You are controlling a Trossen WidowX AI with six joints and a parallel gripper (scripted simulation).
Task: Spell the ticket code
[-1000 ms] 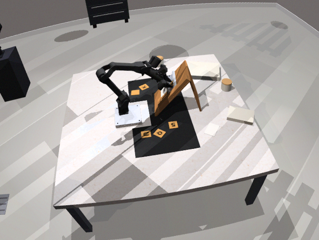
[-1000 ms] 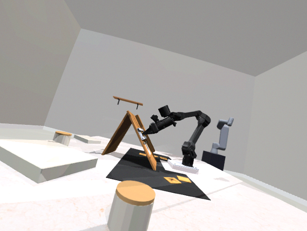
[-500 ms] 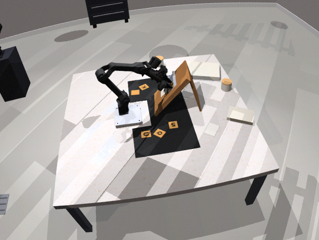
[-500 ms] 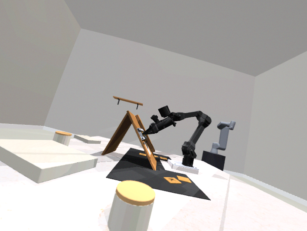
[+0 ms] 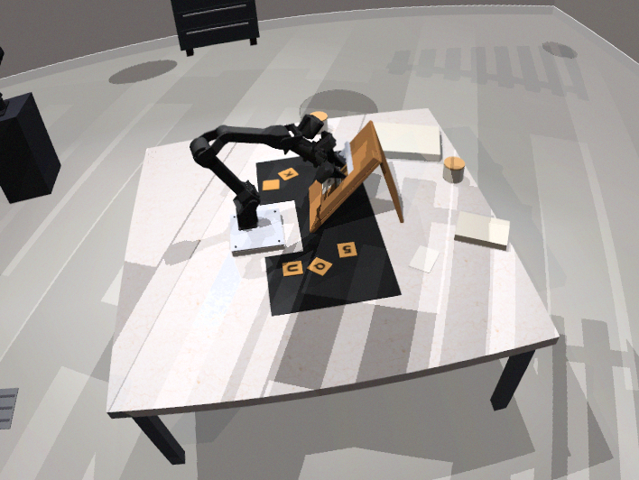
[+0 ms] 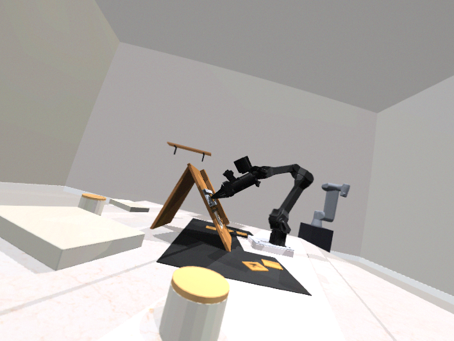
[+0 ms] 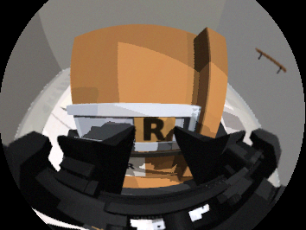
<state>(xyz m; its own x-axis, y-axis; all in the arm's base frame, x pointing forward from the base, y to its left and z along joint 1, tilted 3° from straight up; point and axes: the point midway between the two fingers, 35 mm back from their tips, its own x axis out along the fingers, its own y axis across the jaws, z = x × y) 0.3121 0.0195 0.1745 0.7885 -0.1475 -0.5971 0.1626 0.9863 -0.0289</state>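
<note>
- In the center of the wrist view, the gripper is closed on the R tile, at the pale rail.
- The tilted wooden board stands right of the arm in the top view.
- Tiles U, Q and 5 lie below center there, on the black mat.
- An X tile and a blank-looking tile lie upper left of the board.

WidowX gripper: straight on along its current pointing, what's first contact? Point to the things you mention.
Probably the face of the wooden board (image 5: pixel 356 149) (image 6: pixel 199 183) (image 7: pixel 151 69), at its letter rail (image 7: pixel 134 109). The gripper (image 5: pixel 340 172) (image 6: pixel 212 198) (image 7: pixel 154 129) already has the R tile (image 7: pixel 152 130) between its fingers there; any remaining gap is hard to judge.
</note>
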